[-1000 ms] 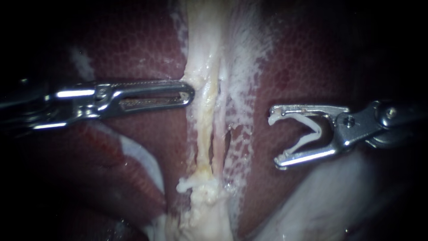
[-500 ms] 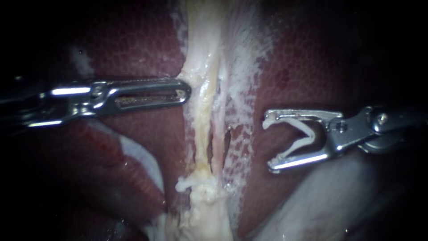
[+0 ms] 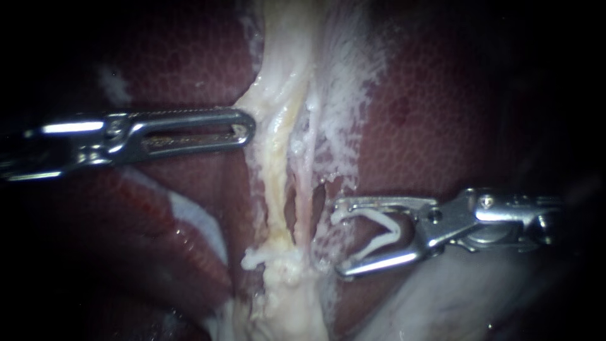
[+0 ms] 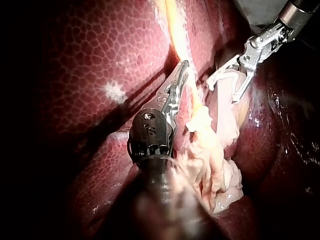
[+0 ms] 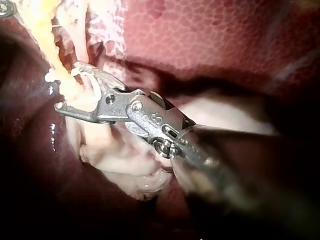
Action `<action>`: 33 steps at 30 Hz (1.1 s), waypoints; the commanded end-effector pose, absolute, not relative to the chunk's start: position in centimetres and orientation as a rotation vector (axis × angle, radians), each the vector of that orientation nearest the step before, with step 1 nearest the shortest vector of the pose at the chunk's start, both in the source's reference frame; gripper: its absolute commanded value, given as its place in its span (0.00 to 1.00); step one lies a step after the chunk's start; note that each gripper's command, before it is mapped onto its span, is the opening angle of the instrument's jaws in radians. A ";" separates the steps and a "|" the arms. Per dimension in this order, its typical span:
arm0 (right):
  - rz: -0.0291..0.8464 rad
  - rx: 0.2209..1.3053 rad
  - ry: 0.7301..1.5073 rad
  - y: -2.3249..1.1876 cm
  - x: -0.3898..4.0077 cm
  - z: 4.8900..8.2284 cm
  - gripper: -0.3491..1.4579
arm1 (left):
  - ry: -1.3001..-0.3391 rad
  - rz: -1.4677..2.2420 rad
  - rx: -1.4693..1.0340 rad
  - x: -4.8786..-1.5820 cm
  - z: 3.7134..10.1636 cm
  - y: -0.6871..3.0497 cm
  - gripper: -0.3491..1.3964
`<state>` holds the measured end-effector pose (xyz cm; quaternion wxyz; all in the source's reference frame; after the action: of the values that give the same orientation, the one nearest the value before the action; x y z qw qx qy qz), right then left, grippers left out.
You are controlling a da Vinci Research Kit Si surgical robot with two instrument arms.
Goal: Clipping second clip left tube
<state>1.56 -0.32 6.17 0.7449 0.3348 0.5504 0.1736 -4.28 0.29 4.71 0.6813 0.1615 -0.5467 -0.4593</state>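
Over the dark red mottled liver (image 3: 442, 95), our left instrument (image 3: 243, 131) seems to pinch the pale tissue band (image 3: 284, 82) at its edge, holding it aside to expose the yellowish left tube (image 3: 276, 183). Our right instrument (image 3: 339, 239), jaws spread, carries the open white V-shaped clip (image 3: 379, 216) near this tube, not yet around it.

Shafts of the left instrument (image 3: 246, 129) and right instrument (image 3: 338, 240) vanish into darkness at the frame's sides. The pale tissue (image 3: 284, 38) runs off top and bottom. Whether the clip (image 3: 379, 230) touches it is unclear.
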 end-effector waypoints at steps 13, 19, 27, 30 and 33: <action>0.377 0.734 1.194 -0.30 1.77 6.51 0.52 | -1.227 -1.028 0.362 -4.26 4.70 0.26 0.00; 0.366 0.742 1.196 -0.34 1.88 6.60 0.52 | -1.227 -1.028 0.362 -4.26 4.70 0.25 0.00; 0.347 0.749 1.200 -0.42 2.07 6.66 0.52 | -1.227 -1.027 0.361 -4.26 4.71 0.23 0.00; 0.342 0.753 1.202 -0.43 2.11 6.66 0.52 | -1.227 -1.027 0.360 -4.26 4.71 0.23 0.00; 0.339 0.757 1.203 -0.44 2.15 6.64 0.52 | -1.227 -1.027 0.360 -4.27 4.72 0.22 0.00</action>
<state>2.16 -0.45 6.64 0.7447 0.3463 0.5493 0.1545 -4.27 0.22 4.73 0.6821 0.1605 -0.5474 -0.4576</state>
